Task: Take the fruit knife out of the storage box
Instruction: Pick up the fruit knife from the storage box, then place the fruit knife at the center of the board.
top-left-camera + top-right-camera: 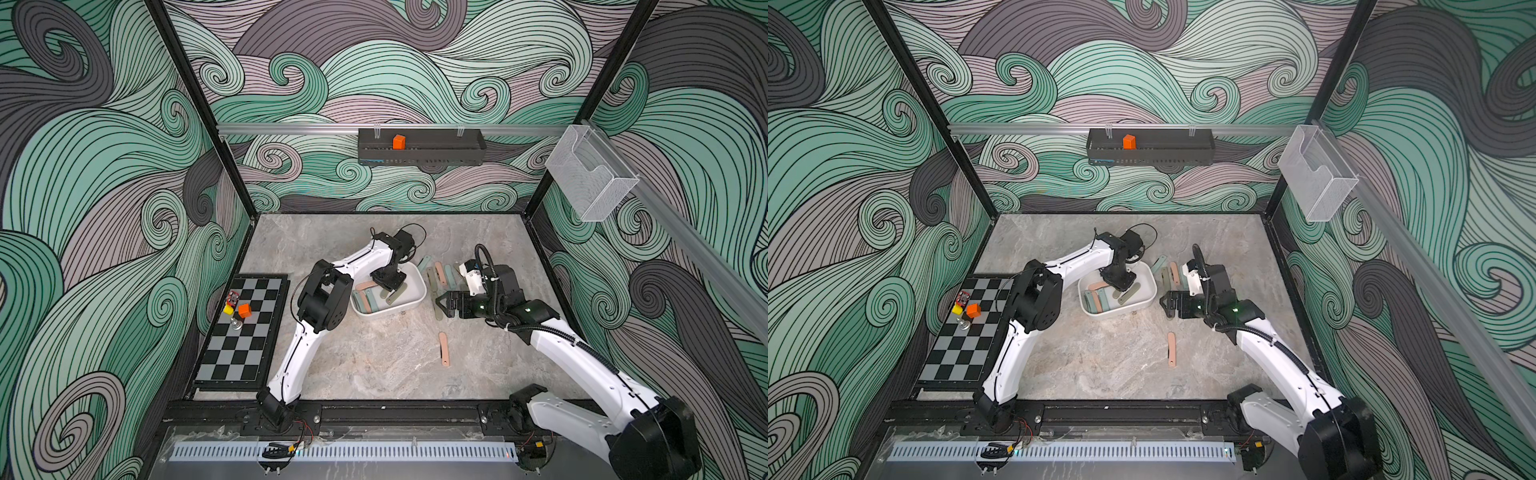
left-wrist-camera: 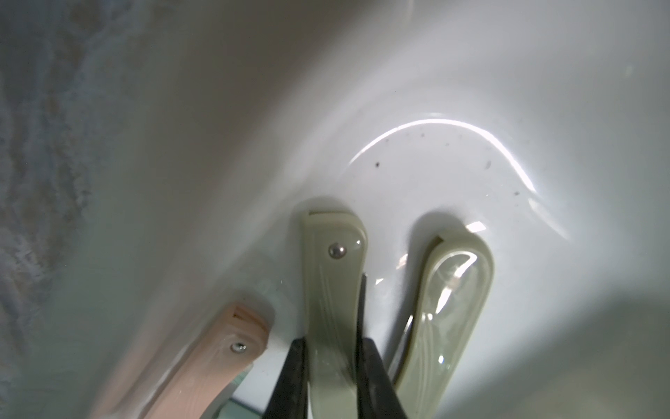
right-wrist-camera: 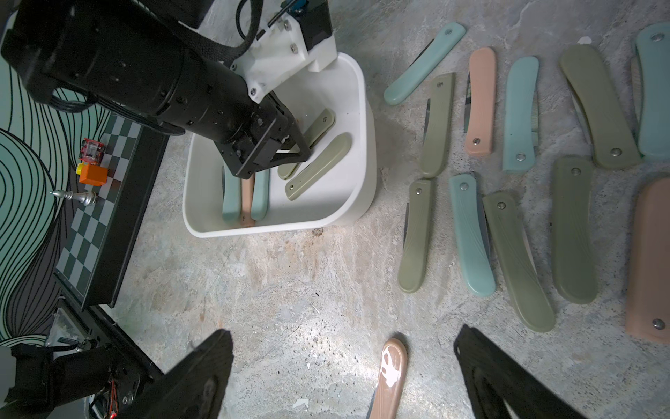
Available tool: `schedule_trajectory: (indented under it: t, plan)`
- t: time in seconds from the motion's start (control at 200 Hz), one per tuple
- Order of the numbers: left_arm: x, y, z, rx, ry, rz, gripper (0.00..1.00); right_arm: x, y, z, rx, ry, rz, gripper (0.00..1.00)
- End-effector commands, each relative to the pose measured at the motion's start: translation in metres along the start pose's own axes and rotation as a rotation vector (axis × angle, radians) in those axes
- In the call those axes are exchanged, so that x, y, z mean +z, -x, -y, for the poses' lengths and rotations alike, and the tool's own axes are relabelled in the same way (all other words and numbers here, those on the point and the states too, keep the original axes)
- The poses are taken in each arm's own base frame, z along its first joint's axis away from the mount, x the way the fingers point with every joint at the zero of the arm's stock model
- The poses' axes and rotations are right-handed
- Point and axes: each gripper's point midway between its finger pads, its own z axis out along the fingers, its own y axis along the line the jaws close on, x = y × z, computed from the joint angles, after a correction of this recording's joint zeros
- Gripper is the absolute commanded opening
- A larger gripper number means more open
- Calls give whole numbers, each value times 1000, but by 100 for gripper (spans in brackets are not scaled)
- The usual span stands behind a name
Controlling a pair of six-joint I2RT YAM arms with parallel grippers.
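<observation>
The white storage box sits mid-table and holds several folded fruit knives. My left gripper reaches down into it. Its two black fingers are shut on the sides of an olive-handled fruit knife lying on the box floor. Beside that knife lie a second olive one and a pink one; teal ones lie further along. My right gripper hangs open just right of the box, holding nothing.
Several more knives lie in rows on the table right of the box. A pink knife lies alone nearer the front. A chessboard with small blocks sits at the left. A black tray and clear basket hang on the walls.
</observation>
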Motion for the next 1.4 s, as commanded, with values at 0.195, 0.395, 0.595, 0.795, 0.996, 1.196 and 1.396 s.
schedule_trajectory:
  t: [0.195, 0.395, 0.595, 0.795, 0.996, 1.196, 1.396]
  plan:
    - [-18, -8, -5, 4, 25, -37, 0, -4, 1, -2, -6, 6, 22, 98]
    - [-48, -9, -5, 8, 34, -6, 0, -5, 1, -3, -3, 12, 24, 98]
    - [-74, -14, 1, 20, 46, 18, 0, -6, 1, -4, -1, 18, 26, 98]
    - [-96, -22, 13, 42, 70, 58, 0, -9, -2, -4, 0, 20, 28, 98]
    - [-111, -37, 37, 56, 42, 79, 0, -18, -4, -1, -6, -6, 32, 98]
    - [-106, -57, 74, 52, -30, 76, 0, -29, -19, -3, 14, 14, 29, 98]
    - [-86, -77, 110, 53, -91, 51, 0, -46, -44, 1, 48, 17, 44, 98]
